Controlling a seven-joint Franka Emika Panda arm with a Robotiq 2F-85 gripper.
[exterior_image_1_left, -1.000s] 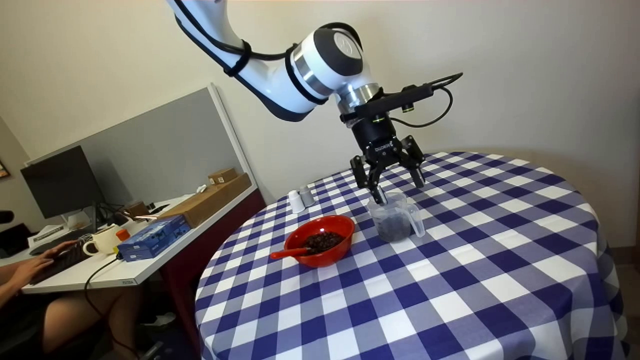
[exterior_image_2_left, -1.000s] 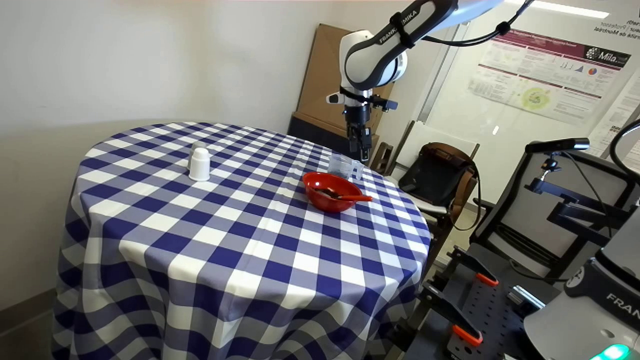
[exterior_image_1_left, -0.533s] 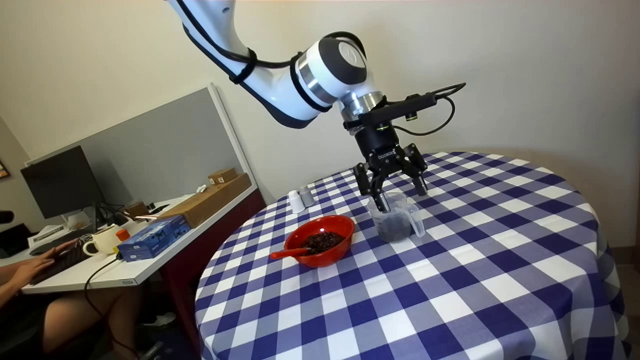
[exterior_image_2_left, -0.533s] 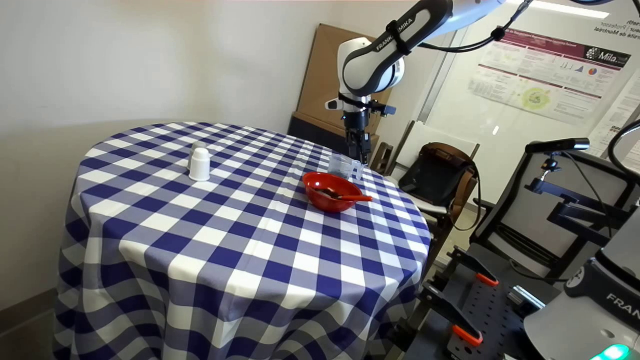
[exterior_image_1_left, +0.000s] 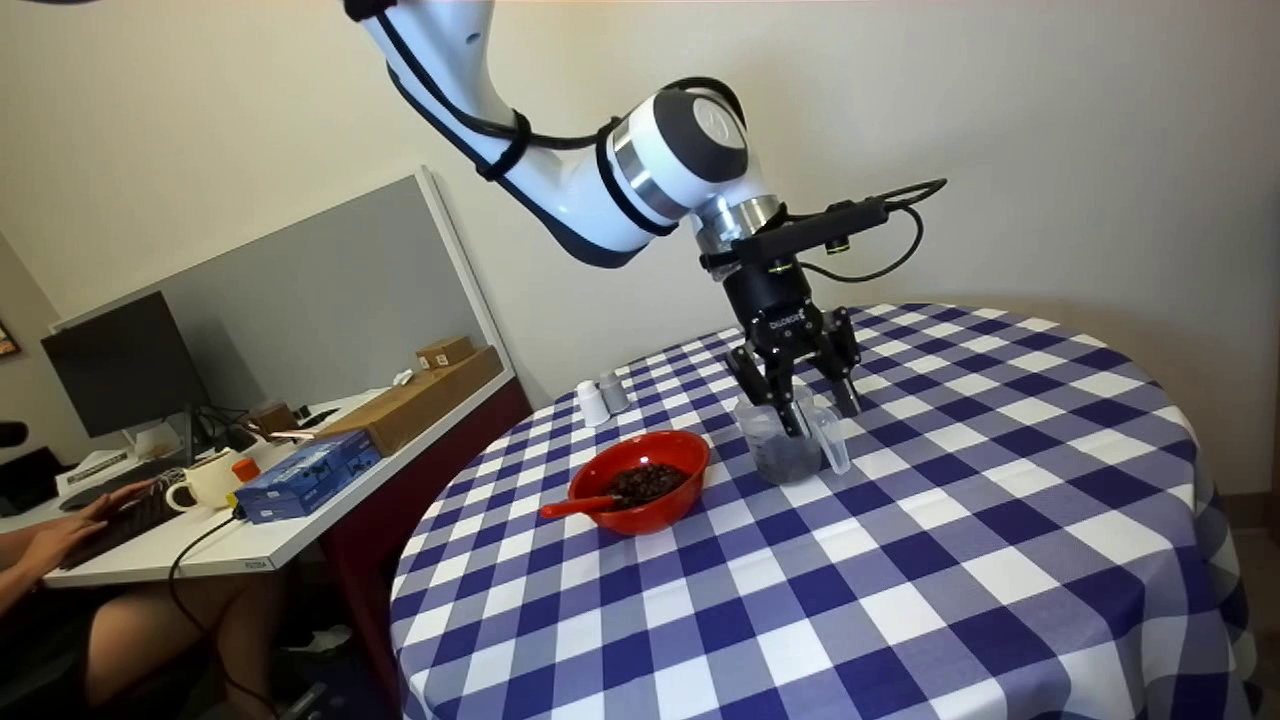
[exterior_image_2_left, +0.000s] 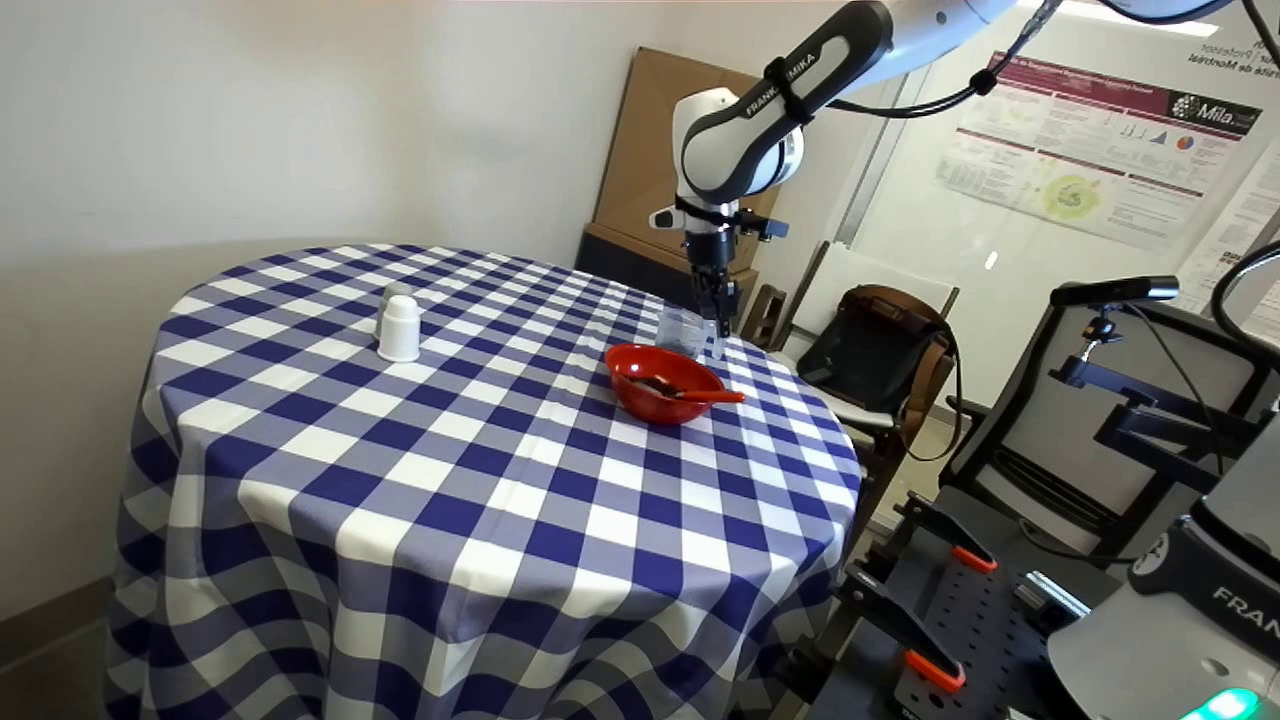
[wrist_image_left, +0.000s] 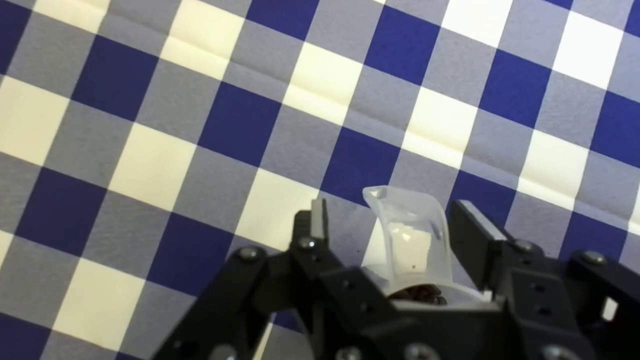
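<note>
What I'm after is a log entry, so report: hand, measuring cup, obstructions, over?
Hand open, astride the handle. Measuring cup upright, not yet gripped. Red bowl beside it, clear of the hand.

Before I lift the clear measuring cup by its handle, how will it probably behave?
The measuring cup looks like translucent plastic, so probably stiff and light. Its handle sits at one side, so it may tip. The dark pieces inside could shift.
</note>
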